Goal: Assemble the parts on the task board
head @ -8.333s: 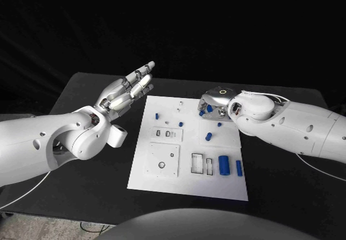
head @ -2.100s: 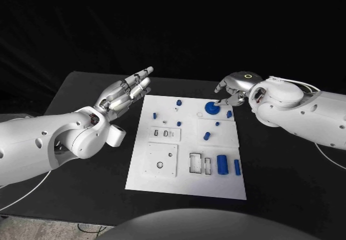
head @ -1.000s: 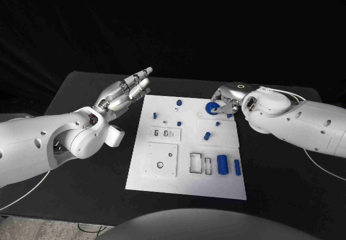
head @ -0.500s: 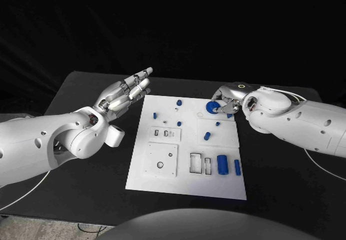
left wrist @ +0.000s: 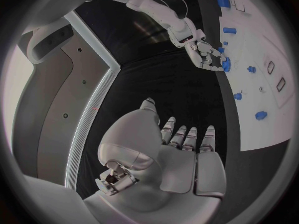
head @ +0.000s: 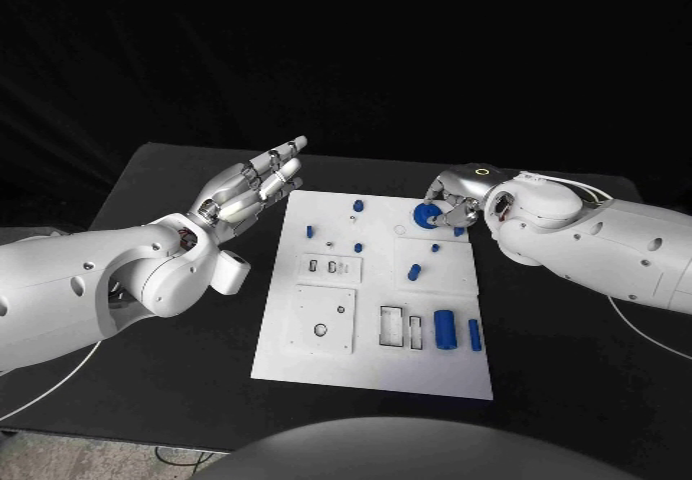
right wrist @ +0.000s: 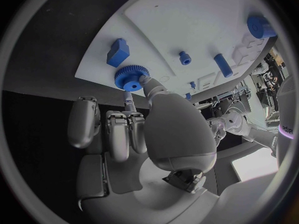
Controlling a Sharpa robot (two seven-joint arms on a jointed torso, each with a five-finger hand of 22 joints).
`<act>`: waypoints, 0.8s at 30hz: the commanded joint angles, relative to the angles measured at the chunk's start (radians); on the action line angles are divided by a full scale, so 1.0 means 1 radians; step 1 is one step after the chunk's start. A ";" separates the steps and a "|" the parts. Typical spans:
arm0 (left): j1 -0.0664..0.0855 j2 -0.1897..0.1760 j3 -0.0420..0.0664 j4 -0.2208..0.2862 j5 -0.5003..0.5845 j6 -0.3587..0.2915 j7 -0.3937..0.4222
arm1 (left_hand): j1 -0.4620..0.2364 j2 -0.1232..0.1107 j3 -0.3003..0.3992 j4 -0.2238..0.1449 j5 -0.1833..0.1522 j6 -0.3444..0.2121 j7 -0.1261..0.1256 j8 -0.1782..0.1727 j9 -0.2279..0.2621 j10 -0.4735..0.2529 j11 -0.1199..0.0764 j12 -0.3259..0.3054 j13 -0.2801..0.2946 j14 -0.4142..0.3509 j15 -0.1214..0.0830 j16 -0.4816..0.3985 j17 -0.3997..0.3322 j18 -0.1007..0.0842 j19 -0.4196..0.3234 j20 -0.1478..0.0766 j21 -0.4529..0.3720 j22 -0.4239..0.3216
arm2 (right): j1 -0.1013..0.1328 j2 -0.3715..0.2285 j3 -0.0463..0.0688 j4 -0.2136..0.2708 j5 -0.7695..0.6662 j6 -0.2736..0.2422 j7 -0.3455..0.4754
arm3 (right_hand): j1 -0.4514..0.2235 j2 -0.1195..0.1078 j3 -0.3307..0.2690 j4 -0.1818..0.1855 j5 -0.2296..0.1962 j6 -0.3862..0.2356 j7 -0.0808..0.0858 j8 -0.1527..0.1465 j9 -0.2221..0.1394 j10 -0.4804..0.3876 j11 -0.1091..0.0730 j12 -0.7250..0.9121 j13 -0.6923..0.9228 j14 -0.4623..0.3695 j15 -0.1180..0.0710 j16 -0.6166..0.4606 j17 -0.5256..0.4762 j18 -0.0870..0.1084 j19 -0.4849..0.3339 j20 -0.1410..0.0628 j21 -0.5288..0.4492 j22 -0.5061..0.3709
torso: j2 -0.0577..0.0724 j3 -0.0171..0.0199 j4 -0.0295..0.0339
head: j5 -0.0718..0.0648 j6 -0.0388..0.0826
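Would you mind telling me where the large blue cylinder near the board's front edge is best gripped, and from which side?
Grip the large blue cylinder across its round middle, coming straight down from above. It lies on its side on the task board, long axis running front to back, so fingers should close on its left and right flanks. A thinner blue pin lies close on its right, leaving little room.

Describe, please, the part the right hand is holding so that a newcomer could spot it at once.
Find the white task board mid-table, then its far right corner, where the right hand reaches in. The blue gear is pinched there: a toothed disc, unlike the plain blue pegs and cylinders nearby.
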 commanded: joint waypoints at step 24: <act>0.000 -0.009 0.000 0.012 0.000 0.022 -0.005 | 0.014 0.002 0.007 -0.003 0.009 0.003 0.012 0.006 0.001 -0.003 0.003 0.000 0.001 0.001 0.014 -0.004 -0.001 0.009 0.001 0.011 -0.001 0.001 | 0.027 0.026 -0.003 0.089 -0.013 -0.103 0.033 | -0.004 0.013 0.026 -0.041 0.143 0.012 -0.002 0.111 0.165 0.105 0.000 0.004 0.263 0.106 0.002 0.003 0.263 -0.005 0.026 0.000 0.026 0.093 | 0.001 -0.0013 0.0025 | 0.012 0.000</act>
